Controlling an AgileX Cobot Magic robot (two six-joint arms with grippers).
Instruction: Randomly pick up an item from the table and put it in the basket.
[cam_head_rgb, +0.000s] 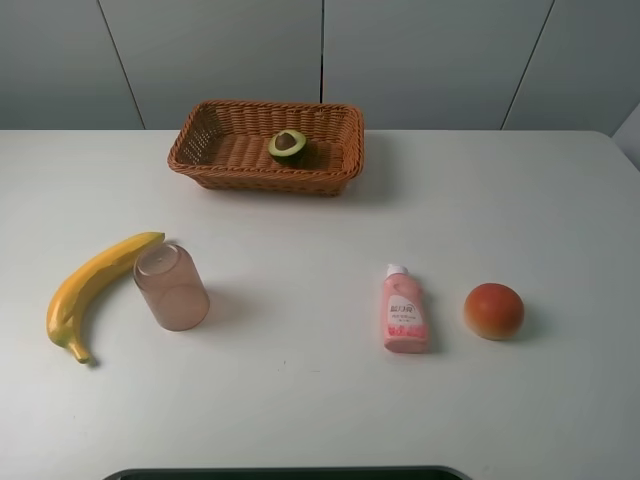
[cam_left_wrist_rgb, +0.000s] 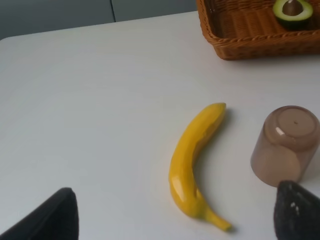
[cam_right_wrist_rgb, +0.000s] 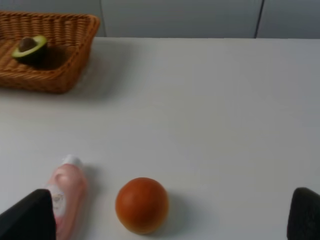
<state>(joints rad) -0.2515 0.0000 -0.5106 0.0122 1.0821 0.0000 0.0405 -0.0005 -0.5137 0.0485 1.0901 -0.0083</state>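
Halved avocado (cam_head_rgb: 287, 146) resting cut face up, pit showing, inside wicker basket (cam_head_rgb: 200, 140) at far middle of white table (cam_head_rgb: 300, 400); long axis not clear. Left gripper (cam_left_wrist_rgb: 175, 212) low over near-left table, fingertips (cam_left_wrist_rgb: 55, 217) spread wide, banana (cam_left_wrist_rgb: 192, 162) and overturned cup (cam_left_wrist_rgb: 285, 145) just ahead. Right gripper (cam_right_wrist_rgb: 170, 217) likewise spread, near orange-red fruit (cam_right_wrist_rgb: 142, 205) and pink bottle (cam_right_wrist_rgb: 67, 192). Avocado well apart from both.

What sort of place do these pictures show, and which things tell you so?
Probably a robot test bench, not a home: a bare white table against plain grey panels, with unrelated props laid apart, a banana, a pink bottle and a basket.
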